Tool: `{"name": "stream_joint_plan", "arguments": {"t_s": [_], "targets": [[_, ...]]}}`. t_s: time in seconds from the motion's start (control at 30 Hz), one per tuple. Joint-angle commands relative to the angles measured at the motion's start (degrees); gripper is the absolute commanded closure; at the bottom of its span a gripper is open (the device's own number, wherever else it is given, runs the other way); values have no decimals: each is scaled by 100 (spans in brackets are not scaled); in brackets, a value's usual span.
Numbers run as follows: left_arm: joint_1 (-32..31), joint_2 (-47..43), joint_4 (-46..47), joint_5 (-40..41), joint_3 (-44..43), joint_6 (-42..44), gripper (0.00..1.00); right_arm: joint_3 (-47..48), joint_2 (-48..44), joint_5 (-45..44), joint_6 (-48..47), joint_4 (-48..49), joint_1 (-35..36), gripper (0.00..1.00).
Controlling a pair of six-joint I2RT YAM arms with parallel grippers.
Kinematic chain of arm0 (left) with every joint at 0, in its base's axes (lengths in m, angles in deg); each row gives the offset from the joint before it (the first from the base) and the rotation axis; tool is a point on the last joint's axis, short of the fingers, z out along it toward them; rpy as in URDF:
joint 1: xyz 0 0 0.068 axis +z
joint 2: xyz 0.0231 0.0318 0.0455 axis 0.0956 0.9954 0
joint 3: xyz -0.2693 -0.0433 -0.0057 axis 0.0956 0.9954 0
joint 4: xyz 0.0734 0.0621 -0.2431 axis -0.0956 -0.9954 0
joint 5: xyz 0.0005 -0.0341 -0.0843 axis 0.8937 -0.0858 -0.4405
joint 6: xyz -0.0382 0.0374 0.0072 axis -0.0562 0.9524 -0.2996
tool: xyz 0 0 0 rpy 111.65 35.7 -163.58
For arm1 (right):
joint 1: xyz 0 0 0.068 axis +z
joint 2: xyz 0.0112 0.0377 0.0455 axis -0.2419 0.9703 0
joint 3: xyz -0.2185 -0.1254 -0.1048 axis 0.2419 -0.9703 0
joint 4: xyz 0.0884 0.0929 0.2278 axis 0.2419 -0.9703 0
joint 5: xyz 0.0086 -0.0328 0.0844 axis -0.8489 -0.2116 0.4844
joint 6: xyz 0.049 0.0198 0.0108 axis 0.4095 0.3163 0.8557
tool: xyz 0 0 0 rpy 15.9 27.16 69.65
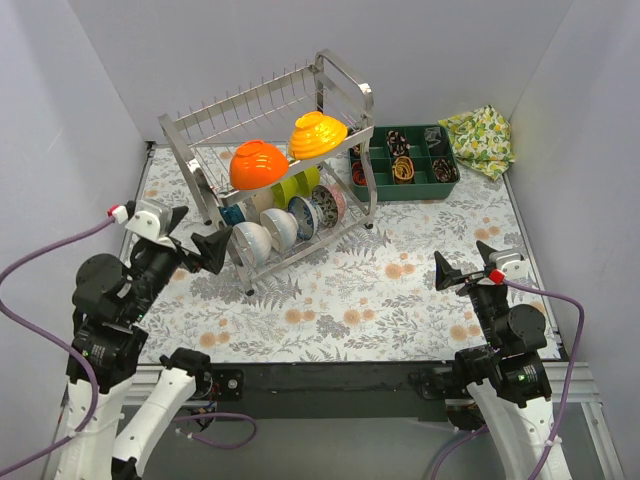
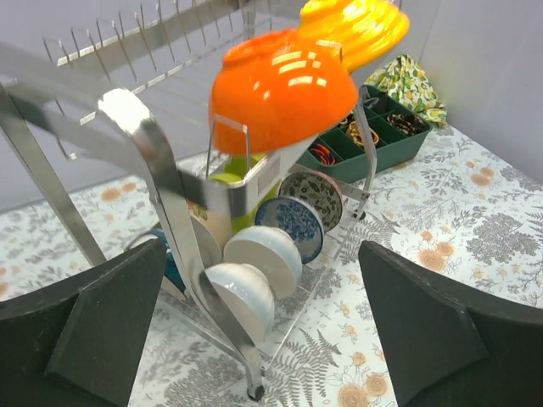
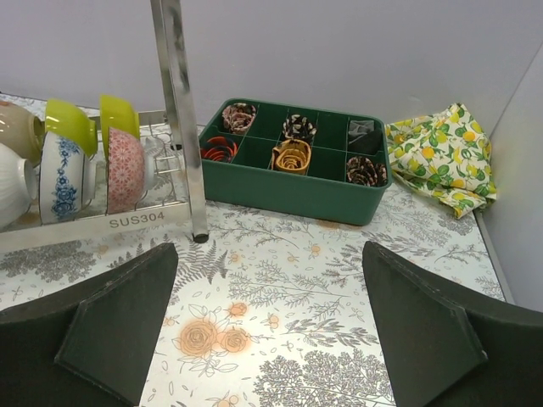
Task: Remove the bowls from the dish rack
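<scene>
The steel dish rack (image 1: 250, 110) stands at the back left of the table. An orange bowl (image 1: 258, 164) and a yellow-orange bowl (image 1: 318, 134) sit upside down on its upper tier. The lower tier holds white bowls (image 1: 252, 241), blue-patterned bowls (image 1: 305, 215), a pink-patterned bowl (image 1: 329, 203) and lime green bowls (image 1: 290, 188) on edge. My left gripper (image 1: 200, 250) is open and empty just left of the rack's front corner; its view shows the white bowls (image 2: 254, 280) and the orange bowl (image 2: 284, 89). My right gripper (image 1: 462, 272) is open and empty, well right of the rack (image 3: 178, 110).
A dark green compartment tray (image 1: 405, 162) with small items stands right of the rack, also in the right wrist view (image 3: 297, 182). A lemon-print cloth (image 1: 480, 138) lies in the back right corner. White walls close in the floral-patterned table (image 1: 400, 290).
</scene>
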Motion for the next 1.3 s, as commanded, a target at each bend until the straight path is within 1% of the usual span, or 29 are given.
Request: {"name": "stream_joint_plan", "arguments": {"t_s": [0.0,0.03,0.07,0.1,0.17,0.2,0.23,0.3,0.37,0.43,0.5,0.57,0.63,0.73,0.87,1.03,1.27], "targets": [[-14,795,-938,-419,-1058,573,2,85,-836,52,59,182,-10,1],[-14,981,-1044,-506,-1243,609,2,85,-845,52,59,182,-1,1],[-14,1148,-1158,-655,-1689,652,2,85,-871,43,59,173,-1,1],[-14,1497,-1368,-683,-1885,636,2,76,-871,43,59,182,-1,1],[-23,2018,-1580,-744,-2639,600,2,76,-906,8,59,191,34,1],[-23,2333,-1616,-736,-2808,609,2,67,-924,8,59,199,34,1],[-14,2614,-1669,-692,-3279,661,2,67,-932,-1,59,199,51,1],[-23,3072,-1529,-902,-3827,1562,2,58,-871,34,59,199,121,1],[-23,3433,-1625,-1208,-4092,2292,2,76,-731,130,41,199,157,1],[-23,3505,-1599,-1778,-3944,2708,2,67,-669,148,24,208,157,2],[-23,3514,-1581,-2000,-3804,3016,2,76,-599,166,24,200,157,1],[-14,3505,-1442,-2010,-3558,3324,2,76,-564,192,24,199,157,1],[-23,3540,-1327,-1958,-3399,3404,2,76,-502,236,24,199,157,1],[-23,3751,-1160,-2264,-3434,3553,2,76,-467,298,15,199,157,1],[-23,3777,-843,-2160,-3267,3685,2,76,-440,333,-3,199,157,2],[-23,3865,-799,-2274,-3196,3826,2,76,-423,342,-11,199,148,1],[-23,3786,-404,-2265,-2766,3852,2,67,-379,386,-29,199,157,1]]}}
